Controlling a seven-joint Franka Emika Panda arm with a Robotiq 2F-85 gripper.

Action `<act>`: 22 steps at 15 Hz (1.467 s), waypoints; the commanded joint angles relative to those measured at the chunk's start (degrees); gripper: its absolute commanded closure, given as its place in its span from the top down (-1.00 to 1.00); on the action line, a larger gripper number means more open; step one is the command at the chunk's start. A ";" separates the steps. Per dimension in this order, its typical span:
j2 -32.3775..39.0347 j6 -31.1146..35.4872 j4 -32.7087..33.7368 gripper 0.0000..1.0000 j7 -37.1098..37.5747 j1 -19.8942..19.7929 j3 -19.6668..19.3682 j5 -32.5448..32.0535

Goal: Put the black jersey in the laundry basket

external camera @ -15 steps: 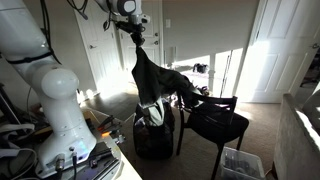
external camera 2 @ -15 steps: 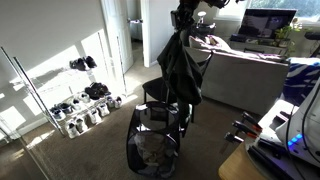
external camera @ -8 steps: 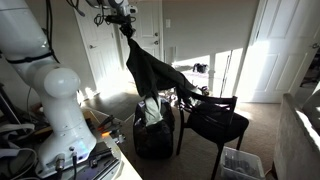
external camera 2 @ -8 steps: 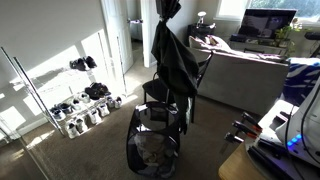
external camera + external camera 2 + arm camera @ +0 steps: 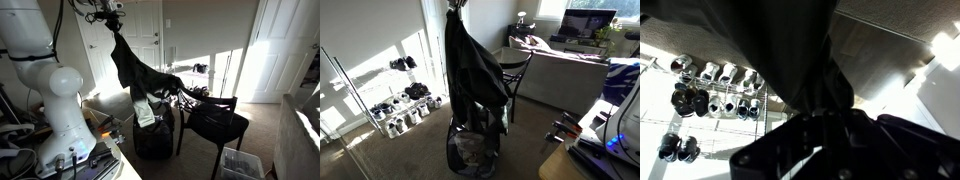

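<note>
- open room: in an exterior view the carpet lies bare between the shoe rack by the wall and the laundry basket. the sofa closes off the far side.
- edges: the black chair stands just beside the basket, with its seat at about the height of the basket rim. a clear crate sits on the floor near the chair legs. the white robot arm fills the near side of that view, and closed doors stand behind.
- gripper: the gripper sits high near the top edge of both exterior views, well above the basket. its fingers are clamped on the top of the black jersey.
- jersey relative to gripper: the jersey stretches slantwise from the gripper to the chair's back, with part of it hanging down. in an exterior view its lower part trails sideways toward the chair, with a whitish patch showing just above the basket.
- in an exterior view the hem of the jersey overlaps the basket rim; we cannot tell whether it touches the rim.
- wrist view: dark fabric fills the middle and narrows into the gripper body at the bottom edge. rows of shoes show on the shoe rack beyond it.
- containers: the basket stands upright with its mouth open upward. its side shows pale markings, and we cannot tell what lies inside. the contents of the crate are too small to tell.
</note>
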 commanded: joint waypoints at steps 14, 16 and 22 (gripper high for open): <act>-8.01 13.25 -9.23 -0.92 2.83 -3.58 -4.47 1.28; -10.13 14.04 -11.54 -0.92 9.25 -5.15 -4.34 -2.90; -14.55 11.65 -15.89 -0.92 30.77 -11.71 -1.23 -17.79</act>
